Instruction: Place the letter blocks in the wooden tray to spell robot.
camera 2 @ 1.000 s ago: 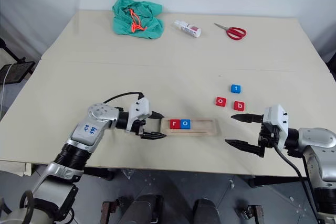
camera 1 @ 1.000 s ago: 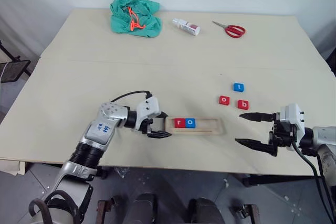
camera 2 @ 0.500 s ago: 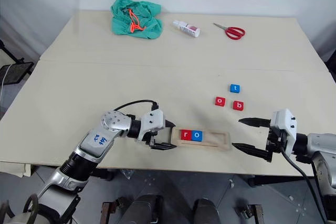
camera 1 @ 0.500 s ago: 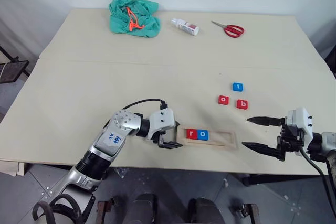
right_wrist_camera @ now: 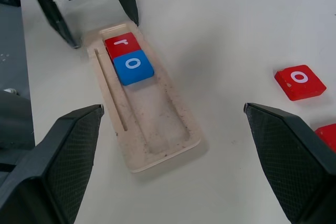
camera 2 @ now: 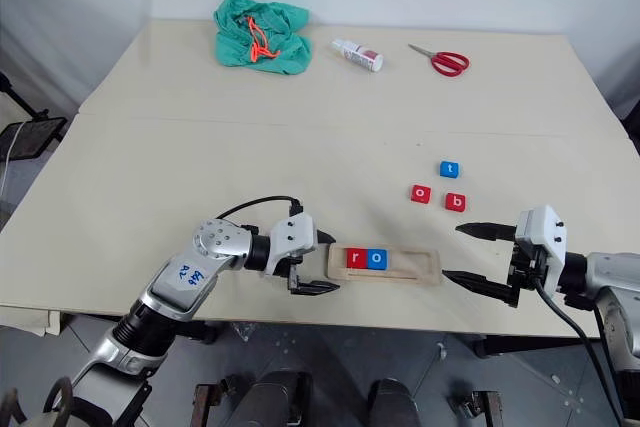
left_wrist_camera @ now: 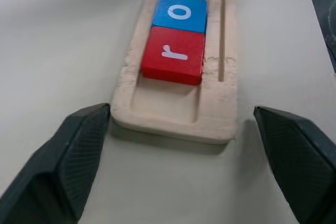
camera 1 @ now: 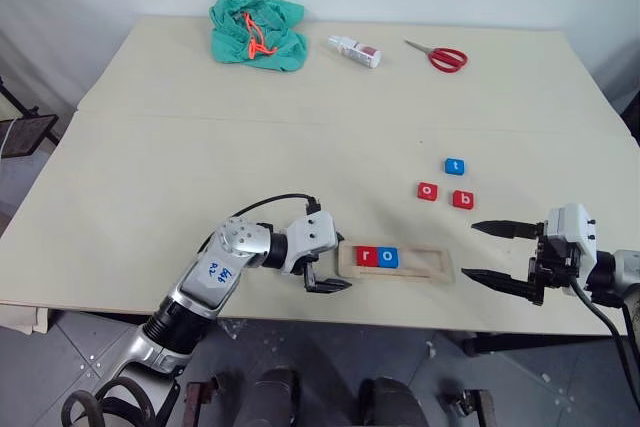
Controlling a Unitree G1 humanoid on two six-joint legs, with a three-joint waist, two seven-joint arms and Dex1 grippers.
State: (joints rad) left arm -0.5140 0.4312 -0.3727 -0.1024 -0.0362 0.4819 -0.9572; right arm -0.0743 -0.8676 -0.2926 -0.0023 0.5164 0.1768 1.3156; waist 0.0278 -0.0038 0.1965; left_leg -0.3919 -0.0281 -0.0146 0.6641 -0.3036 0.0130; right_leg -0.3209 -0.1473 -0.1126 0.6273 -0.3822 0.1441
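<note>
Tray [camera 1: 420, 265] sits near the front table [camera 1: 180, 157] edge, long axis across the view. Its long front side lies about a tray's width back from that edge; a push toward 6 o'clock could tip it off, my main worry.

Left gripper [camera 1: 325, 273] at the tray's 9 o'clock end, jaws spread wide, one finger either side of the end, neither pad clearly touching the wood in the left wrist view. Nothing held. If it closes here it clamps the tray end, not a block; a skewed clamp could twist the tray and jolt the seated blocks.

Right gripper [camera 1: 492, 252] at the tray's 3 o'clock, just apart from it, jaws wide, empty. Any sweep toward 9 o'clock would shove the tray into the left fingers.

Tray: pale wood, long, narrow, shallow groove with rough, crumbly-looking edges, a thin slot along one side. Red r [left_wrist_camera: 173, 55] and blue o [left_wrist_camera: 180, 13] sit touching in the groove, r nearest the left end with a small gap before the end wall. Rest of groove bare, room for three more by my estimate.

Loose blocks at the tray's 1 o'clock, well apart from it: red o [camera 1: 427, 191], red b [camera 1: 462, 199], blue t [camera 1: 454, 165] behind them. Red o and b look alike at a glance; picking o next would misspell.
</note>
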